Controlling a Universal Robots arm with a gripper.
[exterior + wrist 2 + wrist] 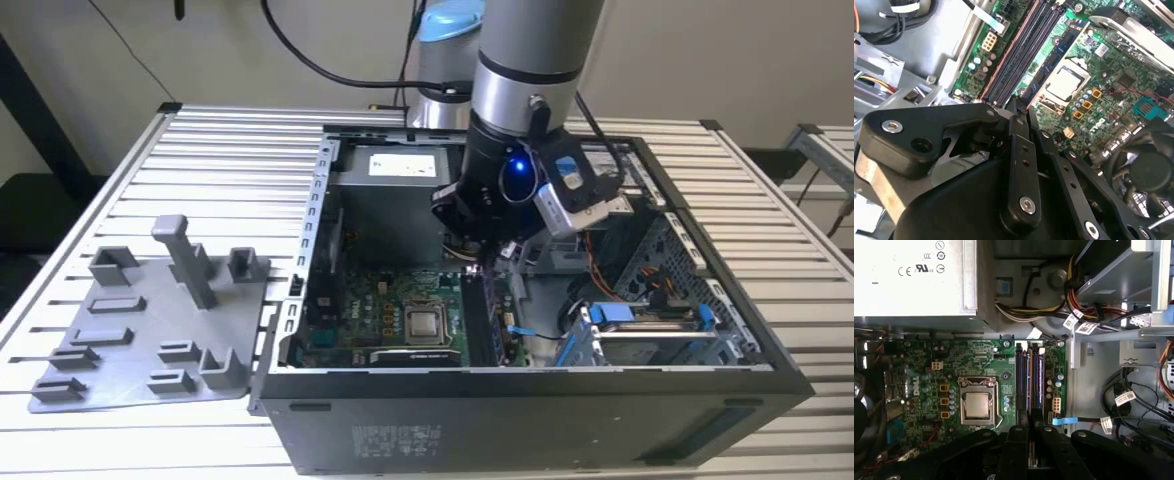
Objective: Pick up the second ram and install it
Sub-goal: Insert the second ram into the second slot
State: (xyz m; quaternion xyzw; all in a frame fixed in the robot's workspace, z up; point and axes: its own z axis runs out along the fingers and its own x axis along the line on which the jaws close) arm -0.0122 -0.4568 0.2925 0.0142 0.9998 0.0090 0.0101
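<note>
Over the memory slots [1029,385] of the motherboard [919,360], inside the open computer case [534,385], your end effector [1029,432] looks clenched on a thin strip. Judge that strip to be the second ram [1029,452], seen edge-on and in line with a slot. Hold the stick upright and parallel to the slot, keep both ends level, and press straight down without rocking. Mind the cables [1109,390] near the slots. On the bench [227,130], the grey holder plate [147,320] lies well apart.
</note>
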